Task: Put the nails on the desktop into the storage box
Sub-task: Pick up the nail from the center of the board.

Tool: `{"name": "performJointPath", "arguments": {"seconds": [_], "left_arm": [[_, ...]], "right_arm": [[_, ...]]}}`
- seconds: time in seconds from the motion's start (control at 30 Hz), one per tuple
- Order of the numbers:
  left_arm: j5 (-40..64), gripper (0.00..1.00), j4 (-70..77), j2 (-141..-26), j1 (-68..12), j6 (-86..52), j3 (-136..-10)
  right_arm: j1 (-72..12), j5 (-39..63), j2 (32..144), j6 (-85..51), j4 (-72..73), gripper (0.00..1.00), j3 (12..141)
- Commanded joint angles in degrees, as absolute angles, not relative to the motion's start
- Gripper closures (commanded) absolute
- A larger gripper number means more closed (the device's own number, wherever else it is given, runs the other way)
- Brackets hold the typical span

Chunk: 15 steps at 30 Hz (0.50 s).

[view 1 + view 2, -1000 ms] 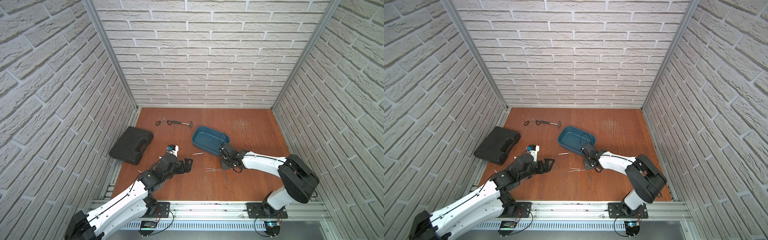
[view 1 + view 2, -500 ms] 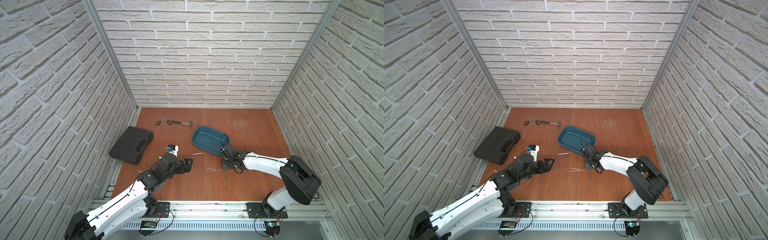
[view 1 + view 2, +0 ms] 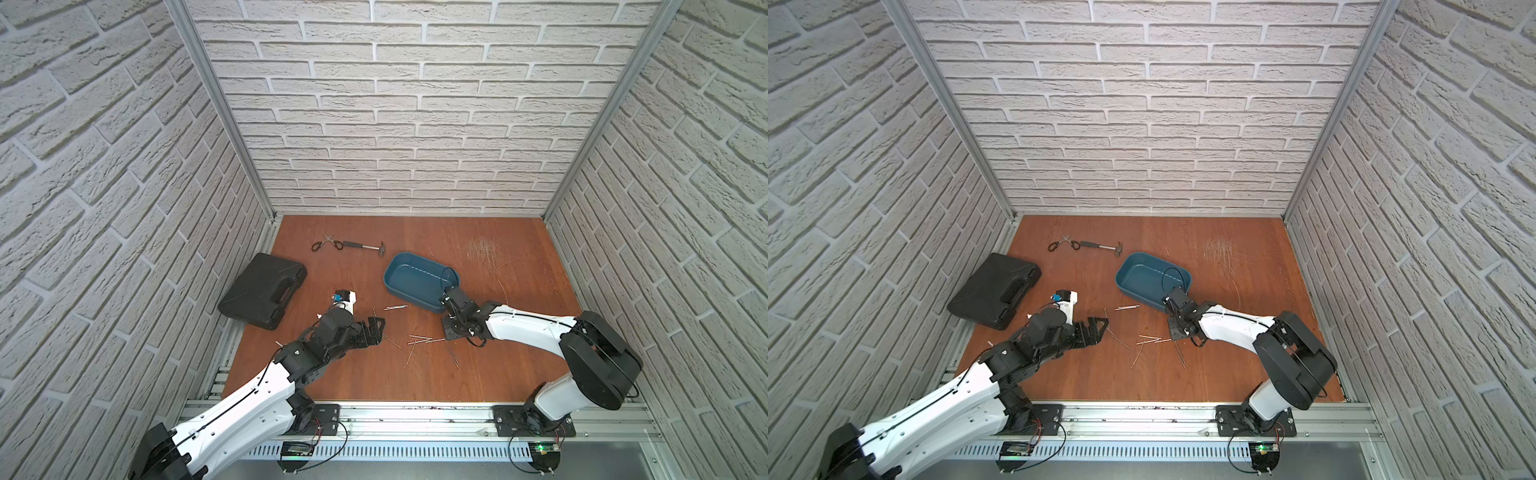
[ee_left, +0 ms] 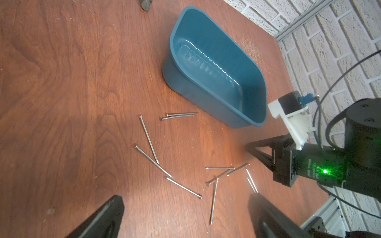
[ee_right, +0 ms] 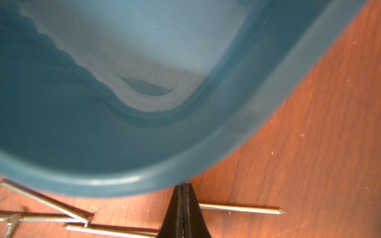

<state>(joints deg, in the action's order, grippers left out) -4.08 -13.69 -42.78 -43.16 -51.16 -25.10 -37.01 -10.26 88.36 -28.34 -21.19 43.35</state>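
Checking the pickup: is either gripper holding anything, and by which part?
The left gripper is open and holds nothing. The right gripper is shut at one end of a nail; whether it pinches it cannot be told.

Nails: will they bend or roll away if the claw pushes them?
The nails look thin, straight and metal, so probably stiff, not bendy. Shiny round shafts may roll or slip on the smooth desktop. Some lie crossed, so pushing one would likely nudge others.

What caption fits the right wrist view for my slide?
Right gripper shut among nails on the desktop, just outside the rim of the blue box.
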Motion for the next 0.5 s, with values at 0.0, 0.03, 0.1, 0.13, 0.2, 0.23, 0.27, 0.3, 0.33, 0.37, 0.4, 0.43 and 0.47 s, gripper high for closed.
{"name": "performJointPath", "arguments": {"seconds": [0.0, 0.03, 0.1, 0.13, 0.2, 0.23, 0.27, 0.3, 0.33, 0.37, 0.4, 0.43, 0.47], "left_arm": [[-5.0, 0.02, -13.1, -42.1, -43.3, -51.1, -24.4], [-5.0, 0.02, -13.1, -42.2, -43.3, -51.0, -24.5], [-5.0, 0.01, -13.0, -42.3, -43.4, -51.1, -24.7], [-5.0, 0.02, -12.9, -42.4, -43.4, -51.1, -24.8], [-5.0, 0.02, -12.8, -42.7, -43.4, -51.0, -24.9], [-5.0, 0.02, -12.8, -42.8, -43.4, -50.9, -25.0], [-4.8, 0.02, -12.7, -42.9, -43.4, -50.7, -25.1], [-4.8, 0.02, -12.8, -43.1, -43.4, -50.8, -25.1], [-4.8, 0.02, -12.8, -43.2, -43.4, -50.7, -25.3], [-4.7, 0.02, -12.7, -43.2, -43.4, -50.7, -25.2], [-4.7, 0.02, -12.7, -43.3, -43.3, -50.5, -25.4], [-4.7, 0.02, -12.7, -43.5, -43.3, -50.5, -25.5], [-4.7, 0.02, -12.7, -43.5, -43.5, -50.4, -25.6]], "right_arm": [[-37.7, -10.8, 86.1, -29.3, -25.5, 0.97, 41.9], [-37.7, -10.9, 85.4, -29.2, -26.0, 0.97, 41.9], [-37.7, -11.1, 84.0, -29.3, -26.9, 0.97, 42.1], [-37.7, -11.2, 83.2, -29.3, -27.4, 0.97, 42.3], [-37.7, -11.6, 81.7, -29.3, -28.5, 0.97, 42.3], [-37.7, -11.7, 80.8, -29.3, -29.1, 0.97, 42.5], [-37.7, -11.9, 80.1, -29.3, -29.7, 0.97, 42.6], [-37.7, -12.2, 79.3, -29.2, -30.4, 0.97, 42.9], [-37.7, -12.5, 78.4, -29.0, -31.2, 0.97, 43.2], [-37.7, -12.7, 77.7, -28.8, -31.9, 0.97, 43.6], [-37.7, -13.0, 77.0, -28.5, -32.8, 0.97, 44.1], [-37.7, -13.3, 76.3, -28.2, -33.8, 0.97, 44.9], [-37.7, -13.6, 75.8, -27.8, -34.7, 0.97, 45.7]]}}
